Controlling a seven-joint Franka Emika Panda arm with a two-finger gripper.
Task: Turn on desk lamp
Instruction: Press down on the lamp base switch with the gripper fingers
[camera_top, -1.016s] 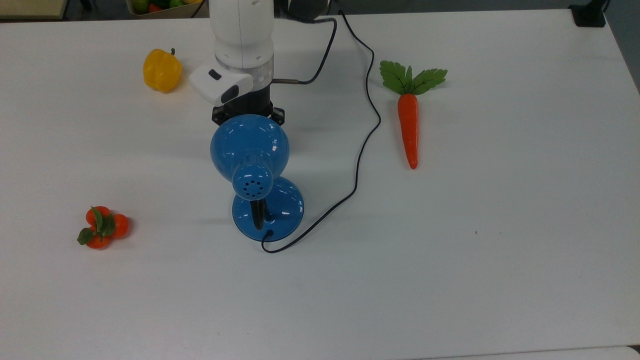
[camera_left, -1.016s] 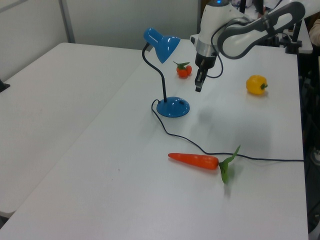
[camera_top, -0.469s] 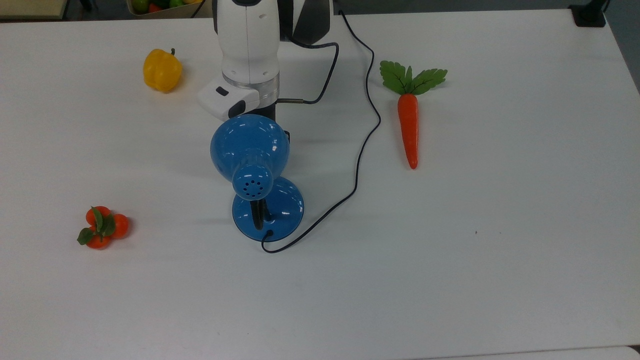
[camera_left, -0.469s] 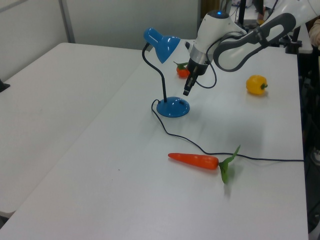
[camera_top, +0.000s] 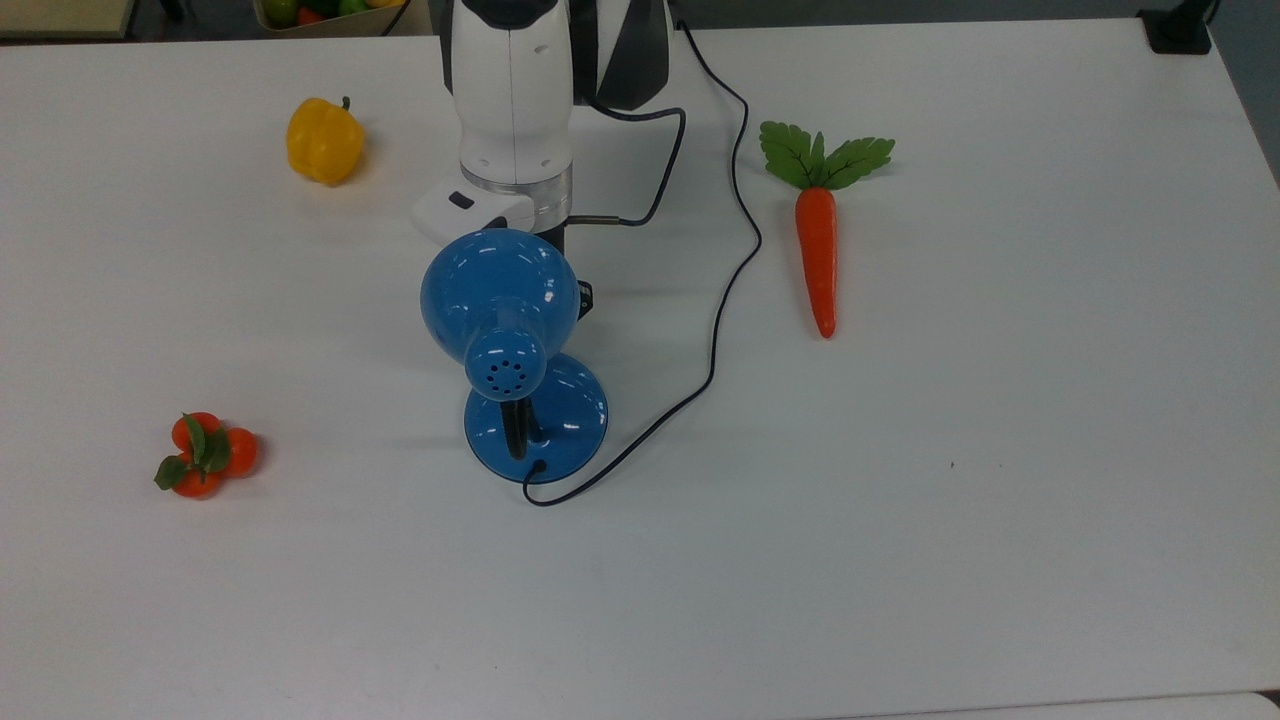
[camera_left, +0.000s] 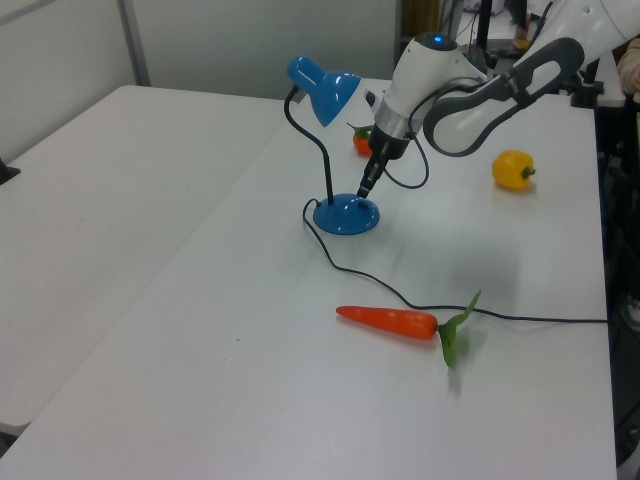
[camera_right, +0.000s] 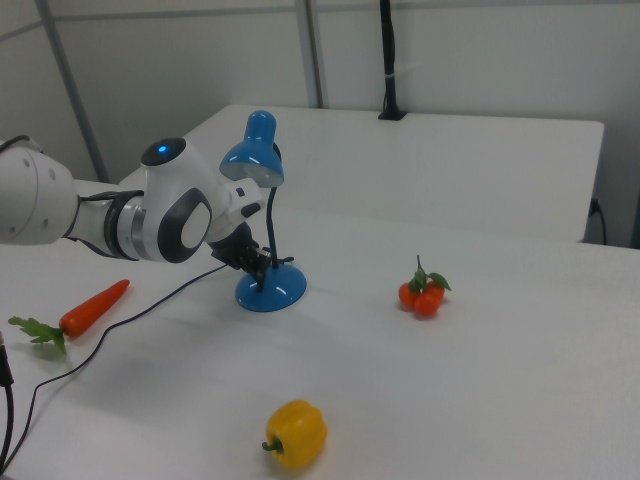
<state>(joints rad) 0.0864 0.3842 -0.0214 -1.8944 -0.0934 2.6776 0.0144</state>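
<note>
The desk lamp stands mid-table, its glossy blue dome shade with vent holes leaning over the round blue base. A black bendy neck joins the two. A thin black cord runs from the base toward the top view's far edge. In the left view my gripper tilts down, shut with nothing in it. Its tip is just above the base's far rim. The right view has the gripper right beside the neck at the base. From the top the shade hides most of it.
An orange carrot lies to the top view's right of the cord. A yellow bell pepper sits at the far left. A cluster of small orange fruits lies near left. My white arm reaches in from the far edge.
Over the last second my arm has swung toward the lamp and lowered. The gripper has gone from open table beside the lamp to just over the base's rim. The lamp has not moved.
</note>
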